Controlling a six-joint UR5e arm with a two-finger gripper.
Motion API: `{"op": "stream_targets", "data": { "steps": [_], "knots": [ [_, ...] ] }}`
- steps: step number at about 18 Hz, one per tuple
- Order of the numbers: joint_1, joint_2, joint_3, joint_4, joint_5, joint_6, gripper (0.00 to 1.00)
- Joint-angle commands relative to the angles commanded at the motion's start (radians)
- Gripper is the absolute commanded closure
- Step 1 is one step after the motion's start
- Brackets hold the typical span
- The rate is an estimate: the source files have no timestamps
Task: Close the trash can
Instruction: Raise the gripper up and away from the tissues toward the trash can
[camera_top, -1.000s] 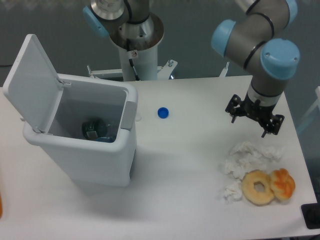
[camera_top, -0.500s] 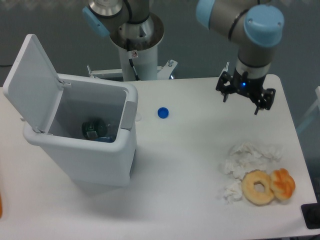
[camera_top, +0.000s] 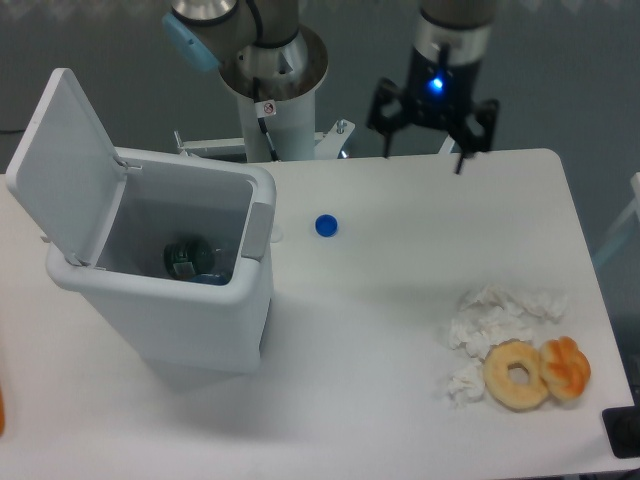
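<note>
White and mostly bare, the worktop (camera_top: 380, 330) carries the trash can (camera_top: 190, 300) near its left edge, with the grey base of the arm standing behind the far edge. The bin's lid (camera_top: 62, 165) stands swung up and back on the left side, tilted away from the opening, so the inside is in plain view; a dark bottle (camera_top: 188, 260) lies at the bottom. The grey latch tab (camera_top: 258, 228) sits on the right wall of the bin. Above the far edge of the worktop, well apart from the bin, hangs the gripper (camera_top: 430, 125), its jaws spread apart and holding nothing, a blue light glowing on its body. A small blue cap (camera_top: 325, 226) lies between the bin and the gripper, toward the far edge. Near the right front corner sit crumpled tissues (camera_top: 495, 315), a doughnut (camera_top: 516, 375) and a smaller orange pastry (camera_top: 565, 367) touching it. Judging by this, none of the closing is done: the lid is fully open and untouched, and the arm has yet to reach it and push it down.
</note>
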Motion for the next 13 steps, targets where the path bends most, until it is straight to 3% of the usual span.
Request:
{"op": "stream_targets", "data": {
  "steps": [5,7,10,13],
  "knots": [
    [-0.101,0.075,0.025,0.005,-0.058,-0.229,0.00],
    [-0.127,0.080,0.040,0.006,-0.095,-0.298,0.00],
    [-0.169,0.094,0.058,0.014,-0.150,-0.347,0.00],
    [-0.212,0.106,0.058,0.057,-0.196,-0.367,0.00]
  ]
}}
